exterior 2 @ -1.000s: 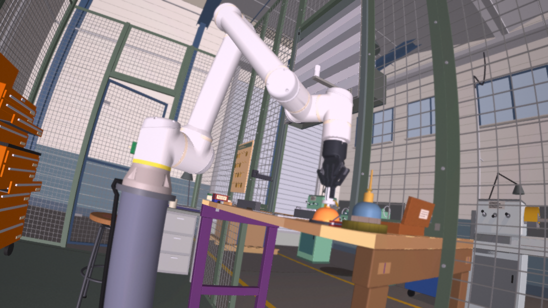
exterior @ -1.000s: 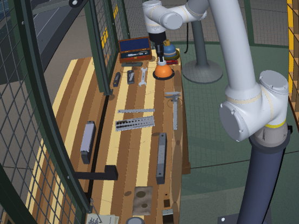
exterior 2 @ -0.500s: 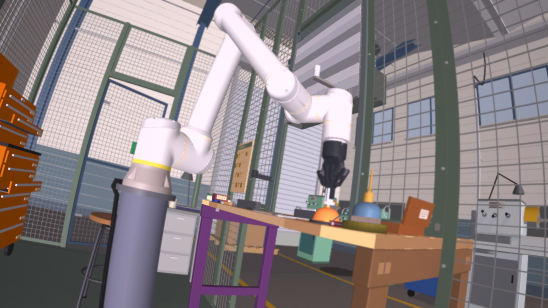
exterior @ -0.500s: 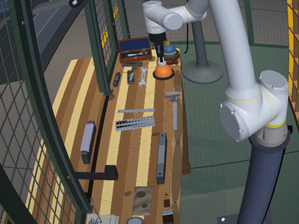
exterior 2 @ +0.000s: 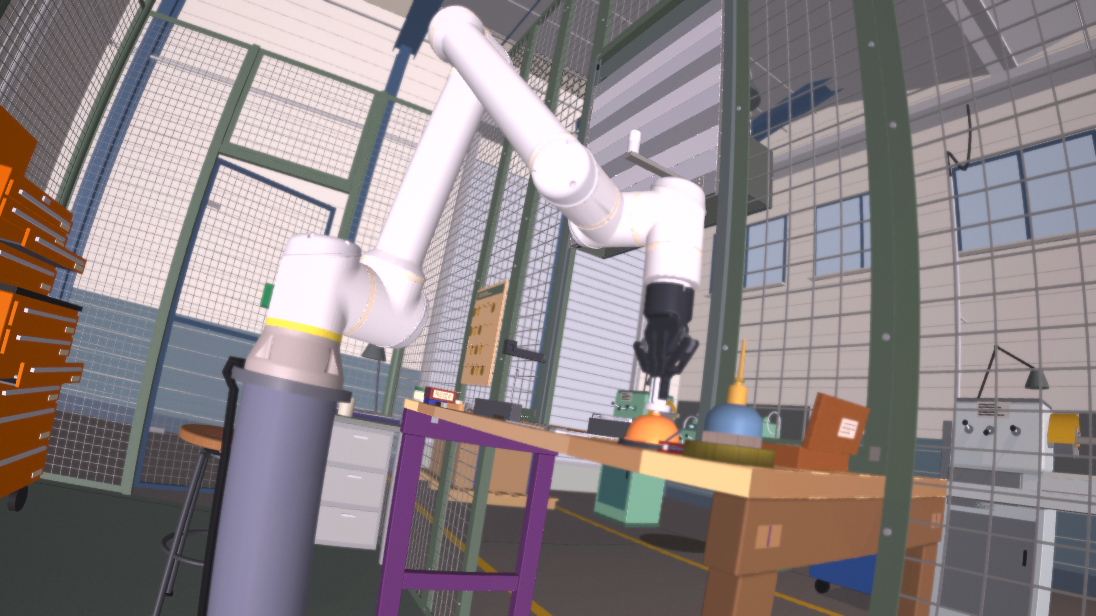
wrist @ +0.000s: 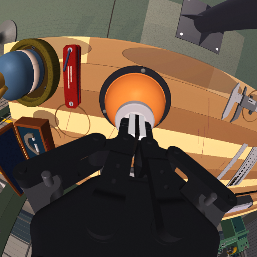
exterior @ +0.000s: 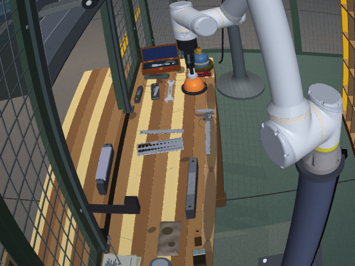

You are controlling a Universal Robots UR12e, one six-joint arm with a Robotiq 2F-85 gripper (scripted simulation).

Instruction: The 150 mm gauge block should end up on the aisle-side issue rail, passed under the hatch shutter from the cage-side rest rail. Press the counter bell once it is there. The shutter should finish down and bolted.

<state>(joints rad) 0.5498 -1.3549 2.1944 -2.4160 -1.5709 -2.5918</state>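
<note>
The 150 mm gauge block [exterior: 104,164], a grey bar, lies on the aisle side of the bench on the dark issue rail, just beyond the black track under the hatch. The cage-side rest rail [exterior: 192,186] is a long grey bar near the bench's right edge with nothing on it. The orange counter bell [exterior: 194,84] [wrist: 135,97] [exterior 2: 651,426] sits at the far end of the bench, and my gripper [exterior: 192,72] [wrist: 135,125] [exterior 2: 661,392] is straight above it, closed and empty, its tips on the bell's white button. The shutter [exterior 2: 659,92] hangs raised high in its frame.
Behind the bell stand a blue oil can [exterior: 201,59] on a yellow ring, a red pocket tool [wrist: 71,75] and an open instrument case [exterior: 160,58]. A caliper [exterior: 207,128], steel rule, drill index [exterior: 159,146] and spanner lie mid-bench. The cage mesh rises along the left.
</note>
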